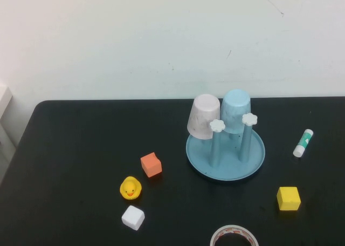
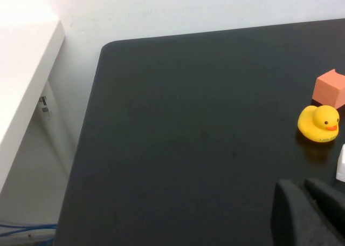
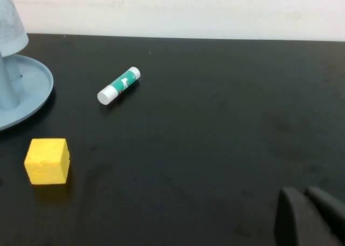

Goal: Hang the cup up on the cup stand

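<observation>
We're looking down on the wide black table (image 1: 81, 149), and the biggest thing on it is the cup stand (image 1: 226, 158), a round blue dish-like base with upright blue pegs, each topped by a small white flower-shaped knob. It sits right of centre. And there's the cup (image 1: 235, 111), light blue, plain, tapered plastic, upside down over a rear peg of the stand, its rim hanging above the dish. Just beside it on the left we see a pale pinkish-white plastic cup (image 1: 203, 116), also inverted on a peg and tilted a little outward.

Down at the near edge, a roll of clear tape with a reddish core (image 1: 234, 237) peeks into the high view. Right of the stand, well apart from it, lies a green and white glue stick (image 1: 303, 143) on its side, and nearer to us a yellow foam cube (image 1: 288, 198). Left of the stand we have an orange foam cube (image 1: 151, 164), then a yellow rubber duck (image 1: 130, 188) just beside it, and a small white cube (image 1: 133, 217) near the duck.

Now the grippers. The left gripper (image 2: 308, 212) shows only in its wrist view, low over the table's left part near the duck, dark fingertips pressed together, holding nothing. The right gripper (image 3: 308, 216) likewise sits low over the table's right side, away from the glue stick, its tips together and empty.
</observation>
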